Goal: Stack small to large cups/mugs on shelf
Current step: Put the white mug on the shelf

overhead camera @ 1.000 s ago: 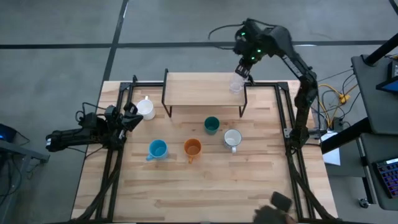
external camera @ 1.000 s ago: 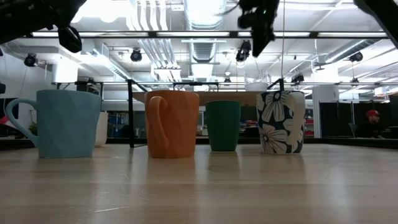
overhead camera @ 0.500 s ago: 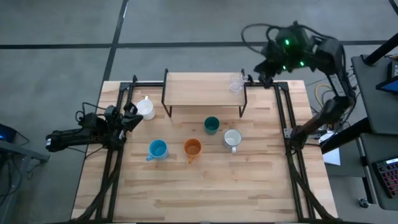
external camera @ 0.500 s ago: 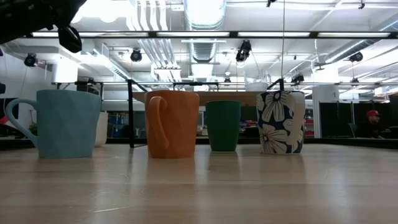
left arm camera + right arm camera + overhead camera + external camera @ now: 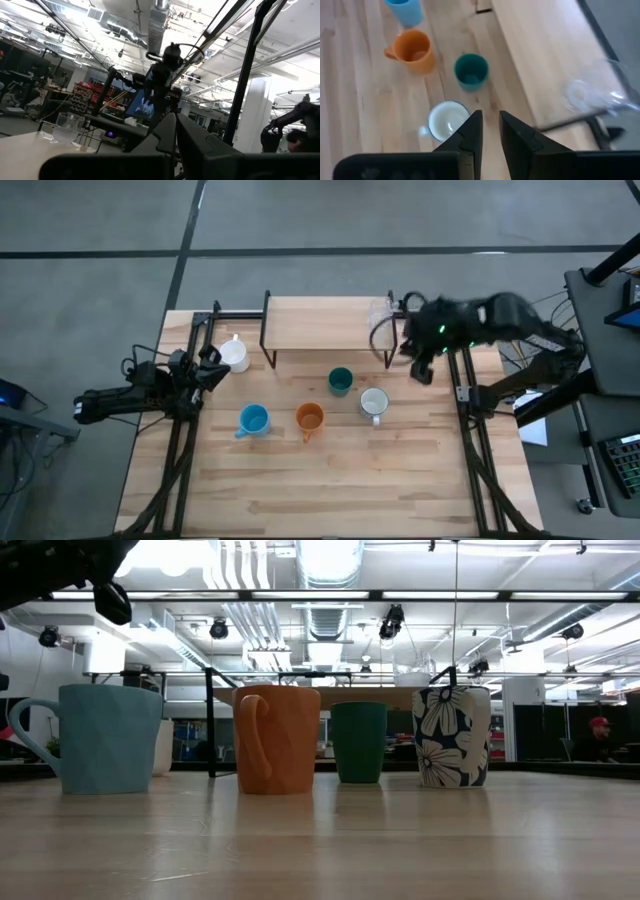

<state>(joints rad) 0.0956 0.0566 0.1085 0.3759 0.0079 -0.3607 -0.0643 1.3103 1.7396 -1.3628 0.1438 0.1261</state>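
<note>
Clear glass (image 5: 380,312) stands on the shelf (image 5: 325,323) at its right end. Right gripper (image 5: 420,366) hovers beside that end, fingers narrowly parted, empty. Left gripper (image 5: 207,370) waits near a white mug (image 5: 235,354), its fingers shut.

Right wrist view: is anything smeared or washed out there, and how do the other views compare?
Right wrist view: the clear glass on the shelf is smeared by motion blur, and the mugs look soft. High view: the right claw is blurred; the mugs on the table stay crisp. Low view: ceiling lights glare brightly behind the sharp orange mug.
</note>
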